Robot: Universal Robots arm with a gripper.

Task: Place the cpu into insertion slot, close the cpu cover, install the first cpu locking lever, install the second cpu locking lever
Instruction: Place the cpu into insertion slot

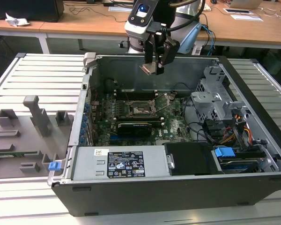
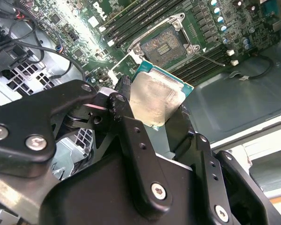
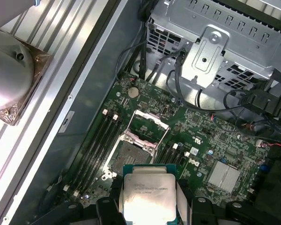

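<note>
Hand (image 1: 155,65) clenched on the cpu (image 1: 147,69), black fingers (image 2: 124,93) pressing two opposite edges. The silvery top faces the cameras in both wrist views.

The cpu (image 3: 149,197) hangs in the air inside the open computer case (image 1: 145,194), well above the motherboard (image 1: 175,126) and apart from everything on it.

Insertion slot (image 3: 126,157) lies below the chip with its dark contact field bare. The cpu cover (image 3: 141,139) is swung open and lies beside the slot, on its side toward the drive cage (image 3: 215,42).

Memory slots (image 3: 96,145) run along both sides of the slot.

Black cables (image 3: 150,65) drop from the cage onto the board, near the cover.

In the exterior view, the graphics card (image 1: 138,126) sits just in front of the slot (image 1: 141,110), and the power supply (image 1: 117,161) in front of that.

The case rests on a slatted tabletop (image 1: 47,75). A grey fixture tray (image 1: 18,140) sits at the exterior view's left.
</note>
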